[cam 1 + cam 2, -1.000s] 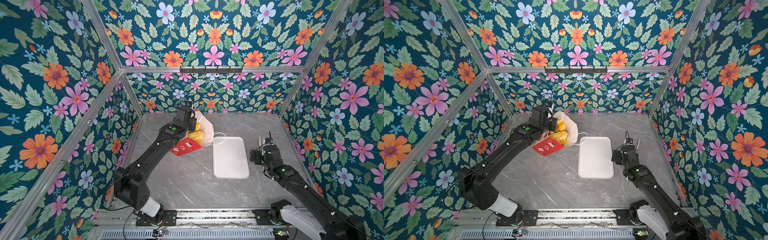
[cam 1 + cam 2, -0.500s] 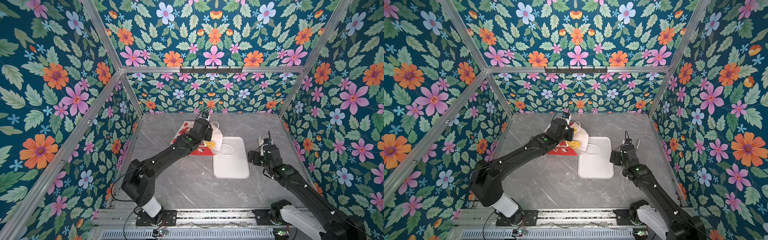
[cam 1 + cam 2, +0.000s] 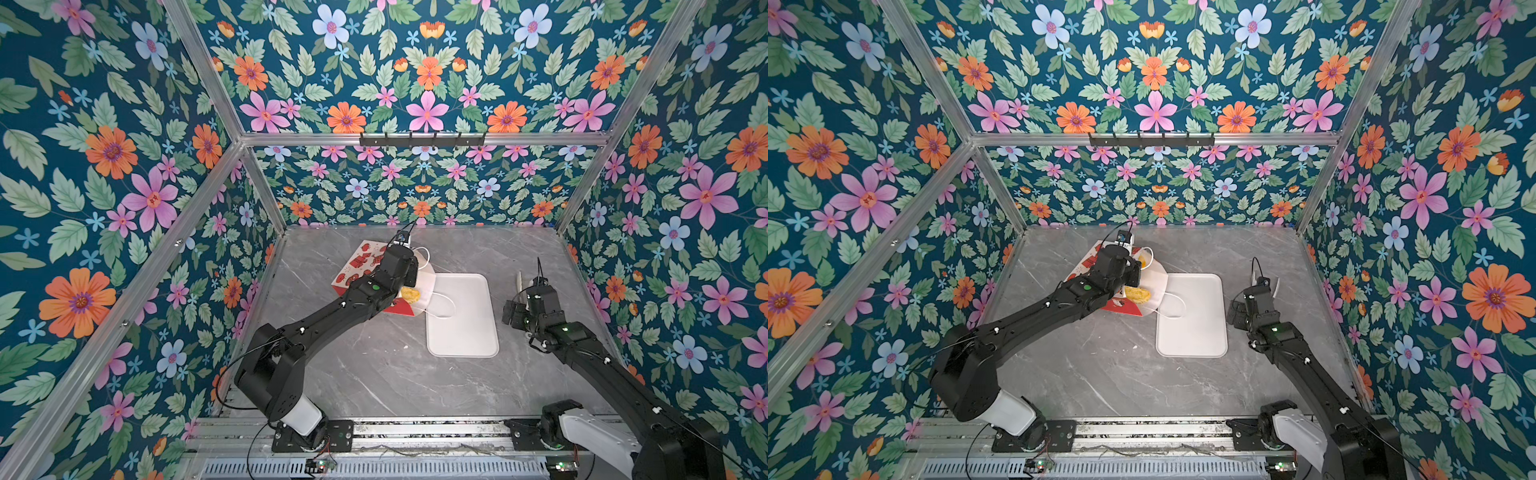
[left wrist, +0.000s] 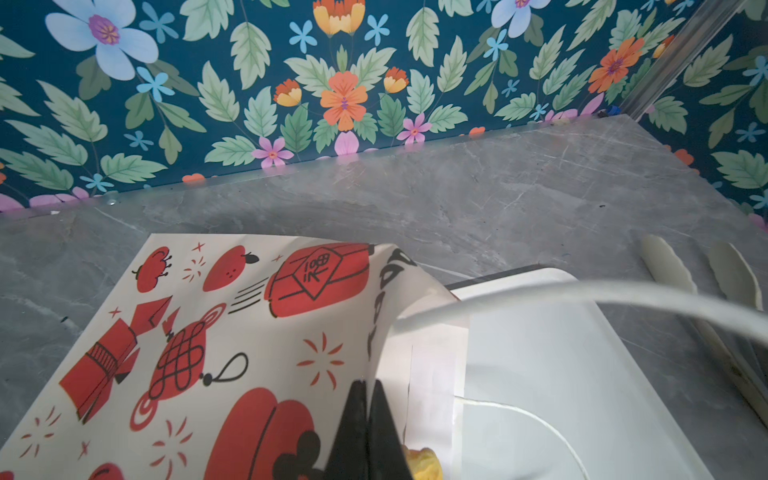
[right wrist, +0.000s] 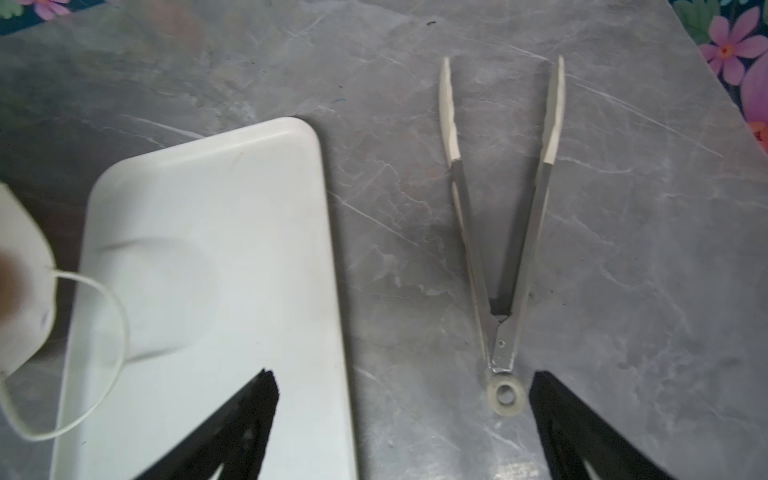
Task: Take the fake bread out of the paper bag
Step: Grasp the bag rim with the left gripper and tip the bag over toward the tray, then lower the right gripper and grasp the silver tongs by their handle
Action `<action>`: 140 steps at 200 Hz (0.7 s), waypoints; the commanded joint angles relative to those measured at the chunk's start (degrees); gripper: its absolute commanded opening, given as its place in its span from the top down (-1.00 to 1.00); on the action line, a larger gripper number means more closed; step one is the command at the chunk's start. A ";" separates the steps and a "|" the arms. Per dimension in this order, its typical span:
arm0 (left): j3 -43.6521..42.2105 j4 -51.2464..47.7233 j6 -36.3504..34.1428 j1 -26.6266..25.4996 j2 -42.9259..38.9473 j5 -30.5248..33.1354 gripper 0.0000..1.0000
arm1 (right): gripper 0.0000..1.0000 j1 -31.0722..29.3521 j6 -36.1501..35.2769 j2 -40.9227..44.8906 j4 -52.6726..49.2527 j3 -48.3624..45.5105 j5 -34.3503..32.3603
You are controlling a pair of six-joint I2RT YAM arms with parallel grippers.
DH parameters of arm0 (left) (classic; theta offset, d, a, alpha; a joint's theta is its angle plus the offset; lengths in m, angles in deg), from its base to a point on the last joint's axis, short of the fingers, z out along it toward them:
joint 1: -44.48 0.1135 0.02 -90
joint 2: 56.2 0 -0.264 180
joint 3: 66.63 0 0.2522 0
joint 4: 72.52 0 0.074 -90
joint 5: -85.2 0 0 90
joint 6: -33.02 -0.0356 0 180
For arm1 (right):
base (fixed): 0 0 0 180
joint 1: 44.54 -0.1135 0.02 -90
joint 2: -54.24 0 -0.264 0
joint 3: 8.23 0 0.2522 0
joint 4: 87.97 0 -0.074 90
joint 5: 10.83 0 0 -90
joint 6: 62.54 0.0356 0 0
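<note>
Paper bag (image 4: 249, 332) curled, glossy yellow fake bread (image 3: 410, 294), smooth rounded tray (image 3: 465, 328)

The paper bag (image 3: 359, 259) hides most of the fake bread (image 3: 410, 294).

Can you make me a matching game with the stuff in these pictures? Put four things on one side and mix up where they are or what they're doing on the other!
Things:
1. paper bag
2. fake bread
3. tongs
4. right gripper

Clues:
A. open wide, holding nothing
B. lying on its side, pinched by the left gripper
C. lying spread open beside the white tray
D. yellow, peeking out of the bag's mouth

Pairs: 1-B, 2-D, 3-C, 4-A
</note>
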 commanded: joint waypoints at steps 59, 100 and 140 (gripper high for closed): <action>-7.09 1.77 -3.52 3.14 -5.74 -1.18 1.00 | -0.99 5.21 1.03 -12.34 -5.70 5.80 -3.09; -10.59 2.71 -5.38 3.56 -8.76 -2.75 1.00 | -0.99 8.77 0.99 -19.60 -6.96 8.77 -1.48; -14.16 4.44 -6.09 3.87 -12.20 -5.33 1.00 | -0.99 12.13 -0.34 -27.02 -7.31 12.68 1.93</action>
